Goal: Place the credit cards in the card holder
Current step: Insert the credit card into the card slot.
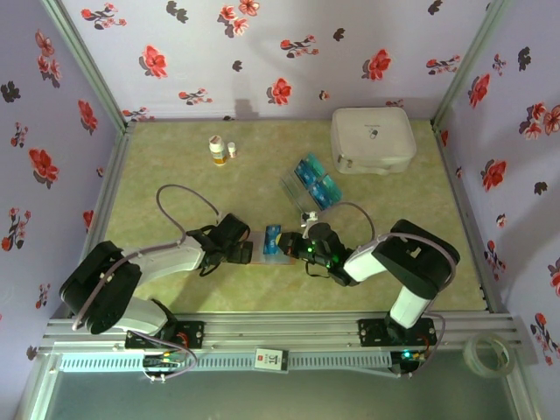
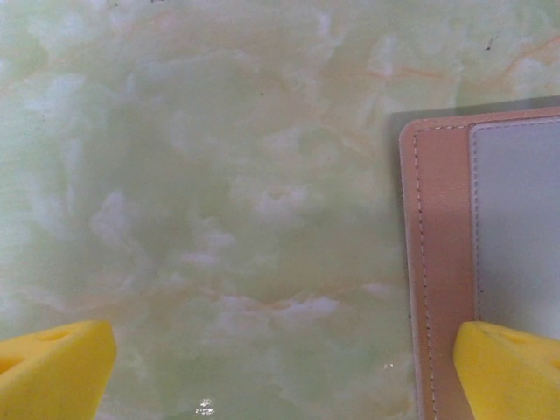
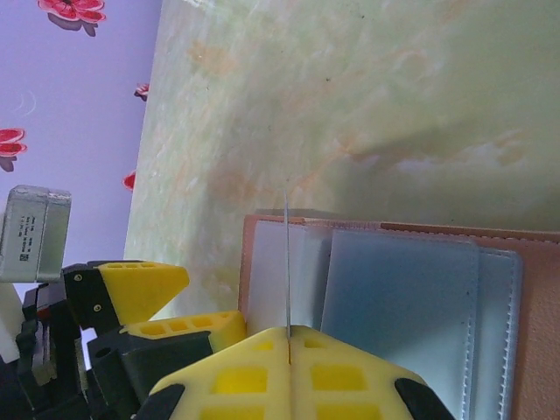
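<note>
The card holder lies open on the table, a pinkish-brown pouch with pale grey pockets. My right gripper is shut on a credit card, seen edge-on as a thin line standing over the holder's left pocket. From above, that blue card sits between the two grippers, over the holder. My left gripper is open and low over the table at the holder's stitched edge; its right fingertip overlaps that edge. More blue cards lie in a clear tray further back.
A big white rounded case stands at the back right. Two small bottles stand at the back left. Flowered walls close the table on three sides. The left gripper's yellow fingers are close beside the right gripper.
</note>
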